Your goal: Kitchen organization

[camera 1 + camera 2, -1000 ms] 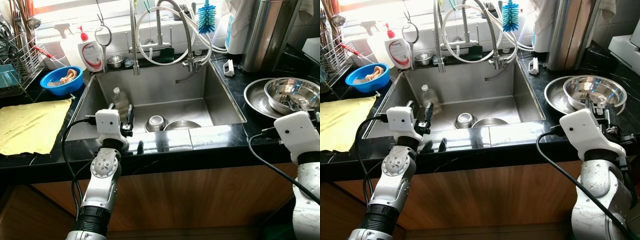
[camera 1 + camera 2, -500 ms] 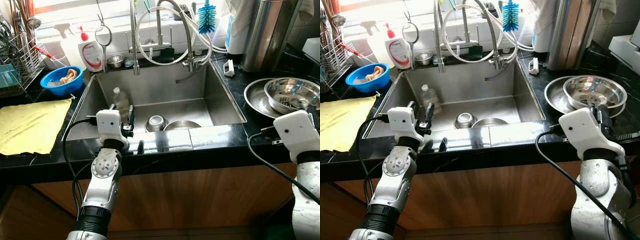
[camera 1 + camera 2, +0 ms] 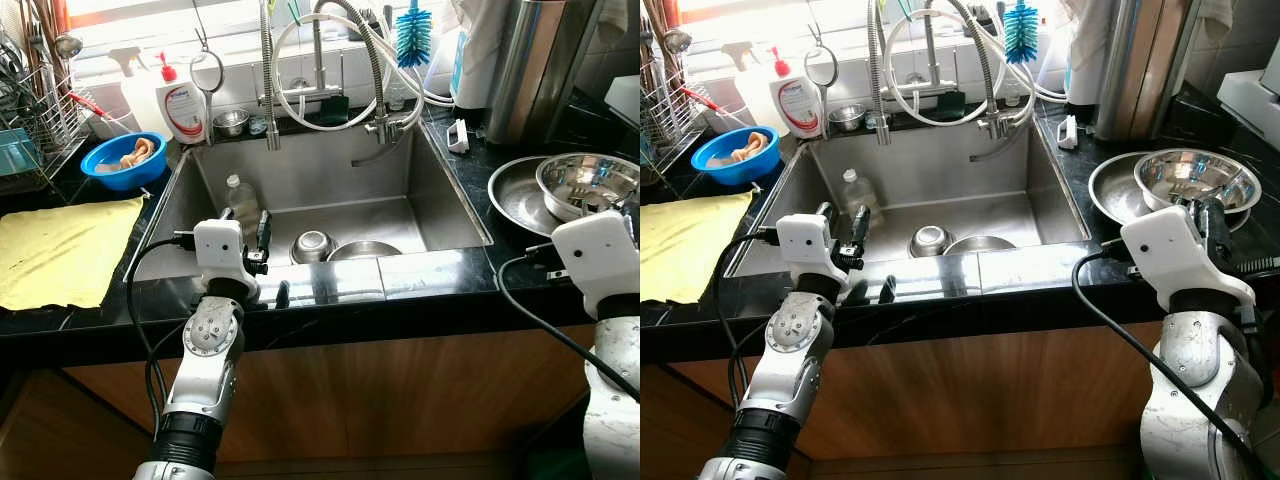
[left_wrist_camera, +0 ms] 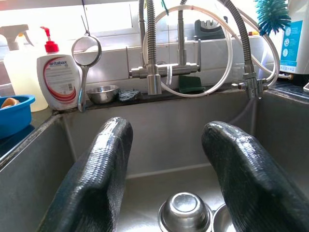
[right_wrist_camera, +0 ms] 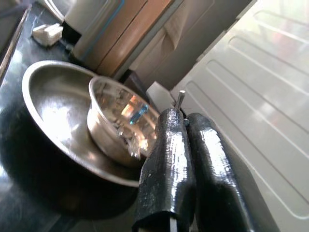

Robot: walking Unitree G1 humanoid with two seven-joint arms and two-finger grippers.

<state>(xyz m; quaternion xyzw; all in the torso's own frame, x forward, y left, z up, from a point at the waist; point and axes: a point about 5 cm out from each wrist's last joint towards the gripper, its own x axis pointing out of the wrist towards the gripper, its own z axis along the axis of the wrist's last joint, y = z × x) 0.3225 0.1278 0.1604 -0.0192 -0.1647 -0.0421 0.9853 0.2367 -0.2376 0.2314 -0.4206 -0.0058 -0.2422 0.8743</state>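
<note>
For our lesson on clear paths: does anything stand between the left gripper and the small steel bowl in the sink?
Nothing visible. The open left gripper looks straight at the small steel bowl across the bare sink floor; the plastic bottle sits off to its left.

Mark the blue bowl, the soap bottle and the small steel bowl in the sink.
blue bowl (image 3: 122,160), left eye view, front wall
soap bottle (image 3: 183,108), left eye view, label
small steel bowl (image 4: 185,212), left wrist view, upturned base
</note>
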